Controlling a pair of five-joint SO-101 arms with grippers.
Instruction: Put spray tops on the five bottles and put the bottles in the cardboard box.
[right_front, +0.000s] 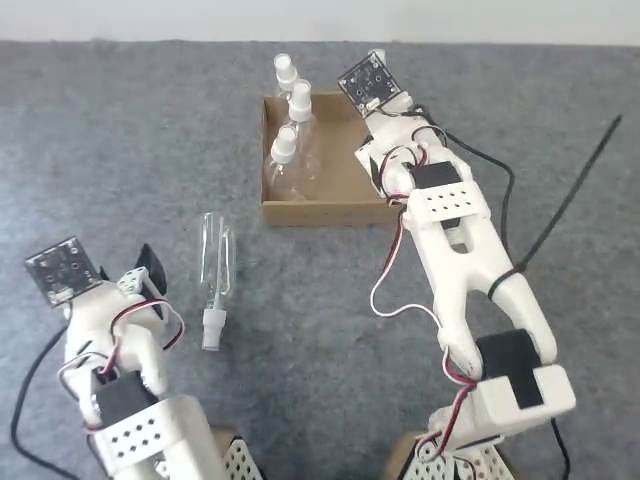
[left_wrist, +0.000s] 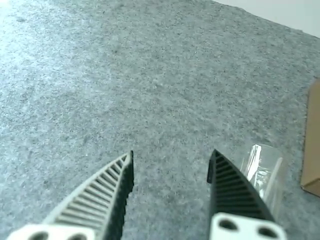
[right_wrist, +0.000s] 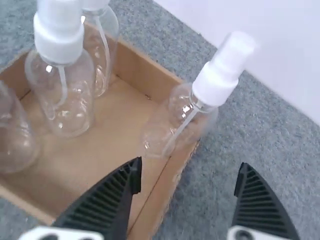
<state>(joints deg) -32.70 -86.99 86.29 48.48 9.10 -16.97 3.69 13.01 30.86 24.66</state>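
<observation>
In the right wrist view my right gripper (right_wrist: 189, 172) is open above the cardboard box (right_wrist: 170, 170). Below it, untouched, a clear bottle (right_wrist: 175, 117) with a white spray top (right_wrist: 222, 67) leans tilted against the box wall. Three capped bottles (right_front: 290, 150) stand upright along the box's (right_front: 330, 212) left side. A further capped bottle (right_front: 215, 262) lies on the carpet left of the box, spray top (right_front: 213, 328) pointing toward the arms. My left gripper (left_wrist: 171, 160) is open just above the carpet, with that lying bottle (left_wrist: 262, 170) beside one finger. It shows at the lower left (right_front: 140, 272).
Grey carpet (right_front: 120, 150) covers the table. The right arm (right_front: 450, 210) stretches over the box's right side, with a black cable (right_front: 570, 200) trailing to its right. A box corner (left_wrist: 312, 150) shows in the left wrist view.
</observation>
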